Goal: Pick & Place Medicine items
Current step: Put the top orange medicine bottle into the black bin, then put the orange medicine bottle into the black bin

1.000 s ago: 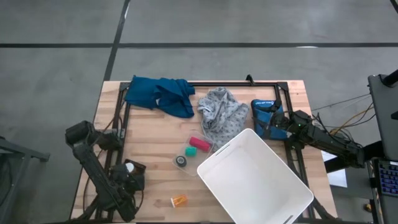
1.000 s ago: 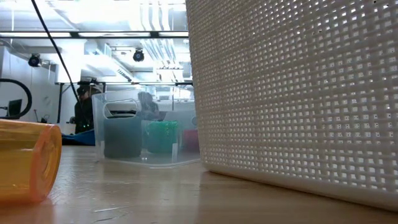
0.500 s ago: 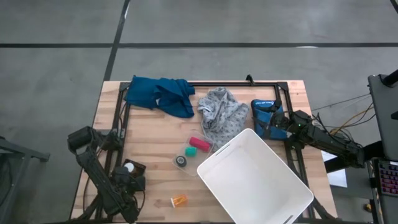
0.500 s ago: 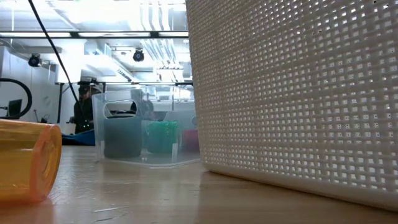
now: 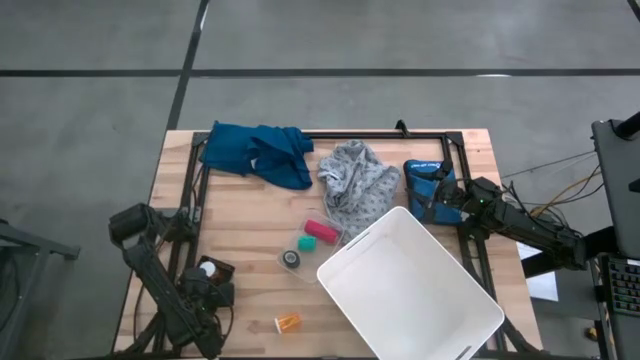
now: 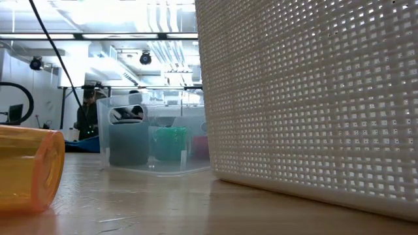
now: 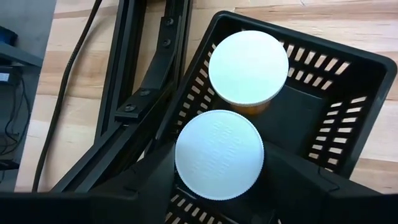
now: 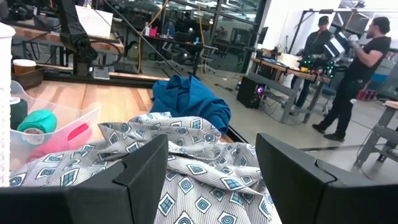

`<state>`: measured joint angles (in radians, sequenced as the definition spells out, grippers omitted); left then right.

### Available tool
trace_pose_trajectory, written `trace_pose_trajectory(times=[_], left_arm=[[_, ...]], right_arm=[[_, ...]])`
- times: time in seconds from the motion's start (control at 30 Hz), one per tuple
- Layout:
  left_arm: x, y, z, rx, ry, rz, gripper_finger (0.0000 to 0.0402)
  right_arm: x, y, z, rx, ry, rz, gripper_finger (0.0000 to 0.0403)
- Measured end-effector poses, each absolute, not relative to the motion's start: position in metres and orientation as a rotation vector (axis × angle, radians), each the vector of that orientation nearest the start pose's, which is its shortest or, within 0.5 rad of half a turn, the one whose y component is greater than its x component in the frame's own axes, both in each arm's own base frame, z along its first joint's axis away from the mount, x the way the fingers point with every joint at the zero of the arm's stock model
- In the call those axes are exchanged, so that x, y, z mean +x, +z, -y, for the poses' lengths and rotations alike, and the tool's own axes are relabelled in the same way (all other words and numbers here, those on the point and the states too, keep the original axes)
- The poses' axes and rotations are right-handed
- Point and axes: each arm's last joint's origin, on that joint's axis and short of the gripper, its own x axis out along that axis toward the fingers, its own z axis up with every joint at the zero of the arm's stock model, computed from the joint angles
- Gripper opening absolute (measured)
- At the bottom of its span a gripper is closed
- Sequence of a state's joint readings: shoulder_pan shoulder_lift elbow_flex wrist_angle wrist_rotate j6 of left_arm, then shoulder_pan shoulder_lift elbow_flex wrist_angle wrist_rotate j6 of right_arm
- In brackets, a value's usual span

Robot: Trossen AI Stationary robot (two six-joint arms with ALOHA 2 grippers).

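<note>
The left gripper (image 7: 219, 186) holds one white-capped pill bottle (image 7: 219, 163) over a small black slotted basket (image 7: 348, 93). A second bottle (image 7: 249, 68) stands inside. A third bottle (image 5: 288, 322) lies on the wood, beside the white mesh bin (image 5: 410, 290). The right gripper (image 8: 211, 168) rests open and empty over the blue pouch.

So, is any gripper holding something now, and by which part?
The left gripper holds a pill bottle by its sides, one finger on each side, above the black basket. The right gripper is open and holds nothing.
</note>
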<state>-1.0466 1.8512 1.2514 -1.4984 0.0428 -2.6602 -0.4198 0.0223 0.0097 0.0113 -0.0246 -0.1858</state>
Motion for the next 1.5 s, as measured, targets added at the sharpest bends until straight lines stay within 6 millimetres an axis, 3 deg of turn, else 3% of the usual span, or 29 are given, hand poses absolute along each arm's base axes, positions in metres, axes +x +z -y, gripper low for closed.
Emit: trace_pose_trajectory(times=[0.33, 0.8, 1.17, 1.5], left_arm=[[0.140, 0.184, 0.244, -0.762, 1.629, -1.045, 0.0240], [0.140, 0.184, 0.245, -0.761, 1.619, -1.050, 0.0296], [0.155, 0.214, 0.253, -0.733, 1.422, -1.045, 0.0296], [0.170, 0.223, 0.249, -0.649, 1.266, -0.976, 0.0297]], right_arm=[[0.090, 0.166, 0.039, -0.183, -0.394, -0.038, 0.0240], [0.090, 0.166, 0.039, -0.182, -0.394, -0.038, 0.0240], [0.090, 0.166, 0.039, -0.182, -0.393, -0.038, 0.0240], [0.090, 0.166, 0.039, -0.183, -0.394, -0.038, 0.0240]])
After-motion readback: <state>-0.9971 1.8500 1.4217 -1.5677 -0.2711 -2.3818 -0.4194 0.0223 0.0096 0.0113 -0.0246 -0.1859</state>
